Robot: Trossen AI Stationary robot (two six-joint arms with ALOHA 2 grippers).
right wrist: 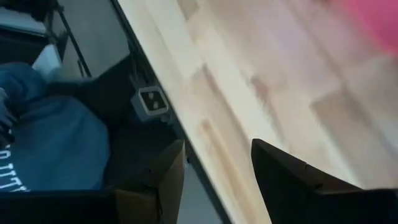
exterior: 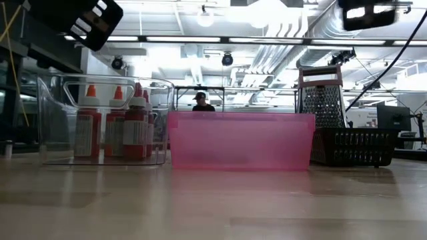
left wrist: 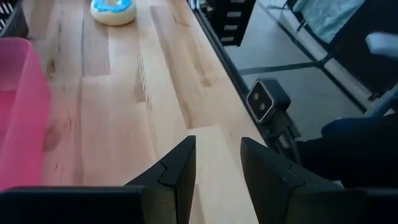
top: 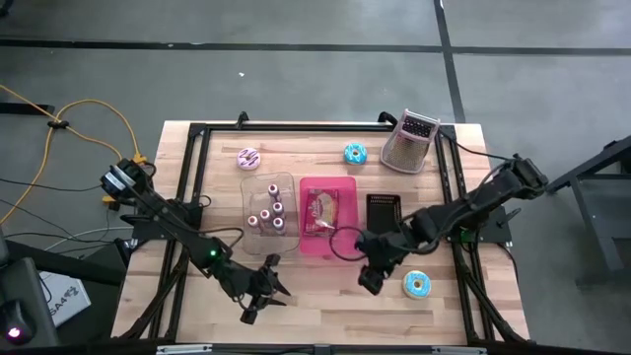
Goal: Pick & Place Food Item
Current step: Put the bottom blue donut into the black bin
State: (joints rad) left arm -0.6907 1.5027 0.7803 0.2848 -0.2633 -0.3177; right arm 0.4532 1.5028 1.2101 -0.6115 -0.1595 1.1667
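A pink bin (top: 340, 187) stands mid-table and holds a wrapped food item (top: 322, 209). One blue-iced doughnut (top: 416, 285) lies on the table near the front right, and it also shows in the left wrist view (left wrist: 113, 9). Another blue doughnut (top: 355, 153) and a pink doughnut (top: 248, 158) lie at the back. My left gripper (top: 264, 294) is open and empty over the front of the table, left of the bin (left wrist: 22, 106). My right gripper (top: 373, 276) is open and empty just left of the near blue doughnut.
A clear bin (top: 268, 207) with several red bottles stands left of the pink bin. A black basket (top: 385, 210) stands to its right, and a metal grater (top: 409, 141) at the back right. A person in blue (right wrist: 50, 143) sits beyond the table's near edge.
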